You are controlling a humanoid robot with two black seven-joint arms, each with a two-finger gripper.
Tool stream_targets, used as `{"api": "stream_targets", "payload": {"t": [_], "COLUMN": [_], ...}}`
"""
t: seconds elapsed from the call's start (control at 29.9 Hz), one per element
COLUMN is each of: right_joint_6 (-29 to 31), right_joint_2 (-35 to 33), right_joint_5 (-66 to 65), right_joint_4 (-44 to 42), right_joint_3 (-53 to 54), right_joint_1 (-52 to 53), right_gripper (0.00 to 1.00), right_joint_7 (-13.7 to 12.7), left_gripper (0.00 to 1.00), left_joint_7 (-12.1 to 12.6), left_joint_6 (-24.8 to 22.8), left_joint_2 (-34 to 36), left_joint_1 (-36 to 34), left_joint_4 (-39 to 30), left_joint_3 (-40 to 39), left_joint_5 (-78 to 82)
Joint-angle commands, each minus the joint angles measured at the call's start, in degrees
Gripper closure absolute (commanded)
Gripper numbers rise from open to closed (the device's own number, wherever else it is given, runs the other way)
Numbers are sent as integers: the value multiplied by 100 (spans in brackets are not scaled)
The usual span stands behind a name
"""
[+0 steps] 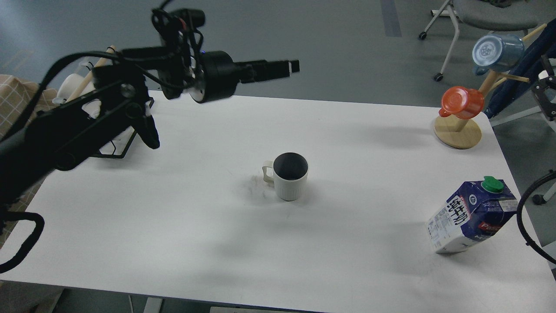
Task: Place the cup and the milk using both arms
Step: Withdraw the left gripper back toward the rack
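White desk point(182, 226) fills most of the head view. Left arm point(87, 117) comes in from the left, raised above the desk's far left area; its gripper point(284, 67) points right, hanging over the far edge, holding nothing. Jaws seen side-on as one dark bar, so can't tell whether open or closed. Right gripper only partly visible at the upper right edge, above a black cable loop point(527, 217).

Wooden mug tree point(458, 132) on the desk's far right corner carries an orange-red cup point(462, 102) low and a pale blue cup point(497, 52) higher. A black wire rack point(119, 150) sits on the far left, partly hidden behind the arm.

The milk point(471, 217), blue-and-white carton with green cap, stands near the right edge toward the front, tilted a bit, free of any gripper.

The cup point(290, 176), ribbed cream mug with dark inside, is upright around desk centre, handle to the left, well apart from the milk and from the left gripper.
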Motion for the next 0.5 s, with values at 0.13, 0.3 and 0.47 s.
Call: {"api": "stream_targets", "payload": {"t": [0.13,0.3,0.47], "right_joint_6": [0,0,0], "right_joint_2": [-259,-92,-57], "right_joint_5": [787,857,1357], "right_joint_4": [619,751,777], "right_joint_3": [548,1111,1199], "right_joint_1": [-1221,-2223,-3251], "right_gripper": [1,0,0], "right_joint_7": [-4,14,5], "left_gripper": [2,2,2], "left_joint_7": [-30,-92,-30], "left_joint_6": [-1,618,1198], "left_joint_2": [321,207,-311], "left_joint_1": [957,1362,1626], "left_joint_4": [159,493,809], "left_joint_3": [-1526,-1956,-2729], "left_joint_5": [-3593,-5202,-5907]}}
